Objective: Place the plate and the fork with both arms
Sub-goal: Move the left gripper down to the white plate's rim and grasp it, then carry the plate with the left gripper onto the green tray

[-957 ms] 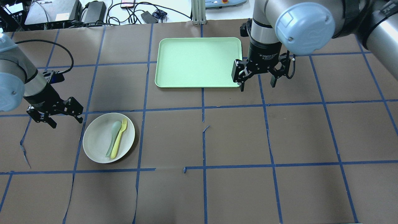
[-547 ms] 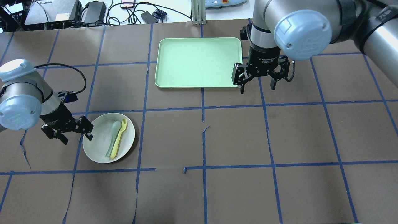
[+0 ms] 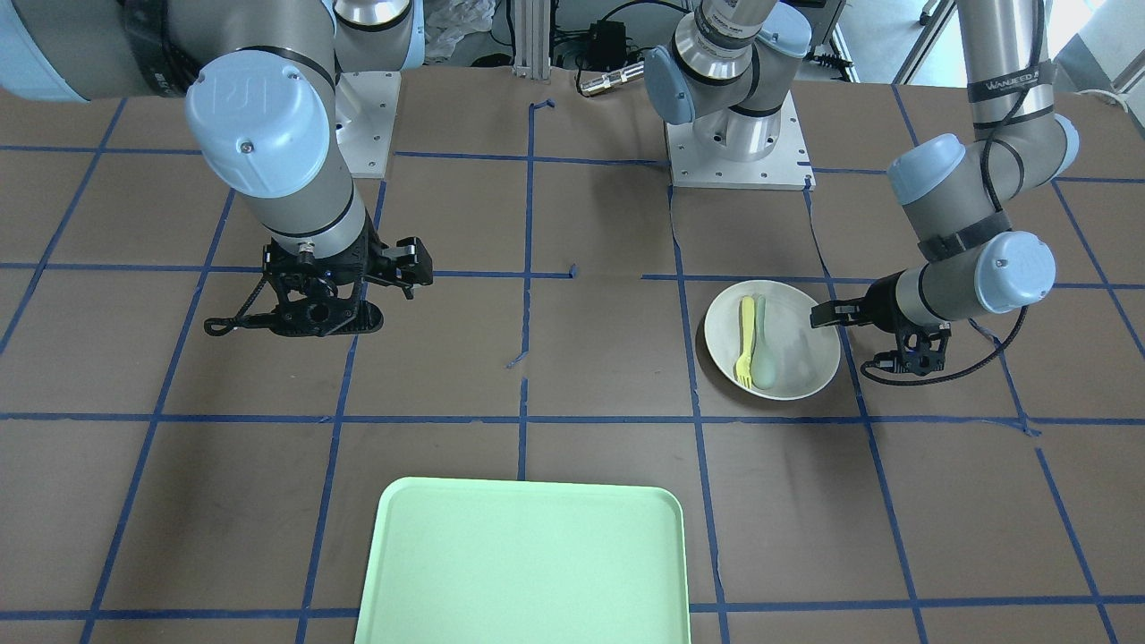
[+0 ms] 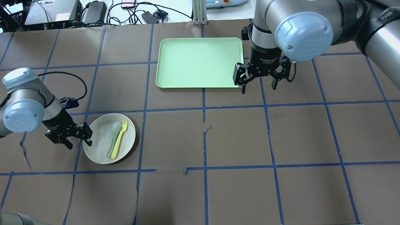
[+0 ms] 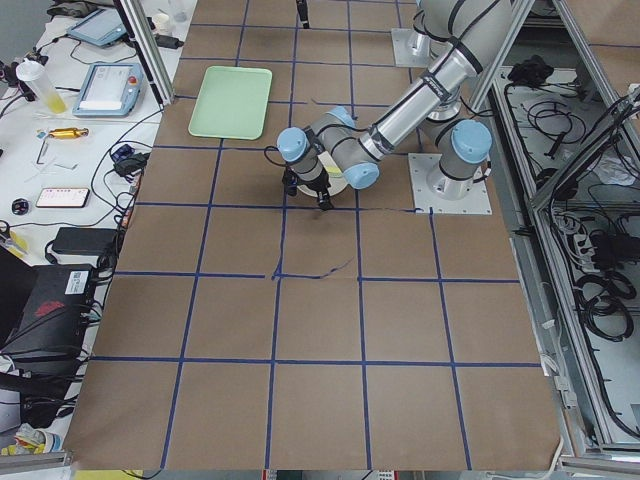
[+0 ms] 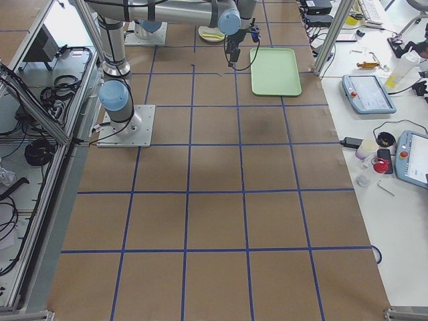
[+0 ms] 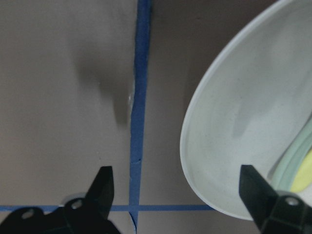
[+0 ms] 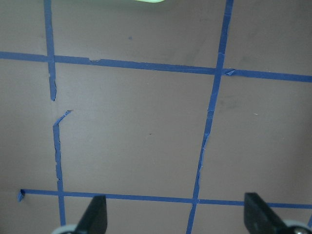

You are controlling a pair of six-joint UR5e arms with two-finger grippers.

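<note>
The off-white plate (image 4: 95,148) lies at the table's left, with the yellow fork (image 4: 120,137) lying in it next to a mint-green spoon (image 4: 113,137). My left gripper (image 4: 78,143) is open and empty at the plate's left rim. One finger is over the rim and the other is outside it. The left wrist view shows the plate's rim (image 7: 187,146) between the open fingertips and a bit of the fork (image 7: 304,173). My right gripper (image 4: 258,87) is open and empty above bare table, by the tray's right near corner. The front view shows the plate (image 3: 801,344) and the fork (image 3: 744,340).
A pale green rectangular tray (image 4: 200,62) lies at the table's far middle and shows in the front view (image 3: 528,563). The table is covered in brown paper with blue tape lines (image 4: 204,107). Cables and boxes lie beyond the far edge.
My left gripper has moved right and toward the near side, from beyond the plate's far-left side to its left rim. The right gripper has barely moved.
</note>
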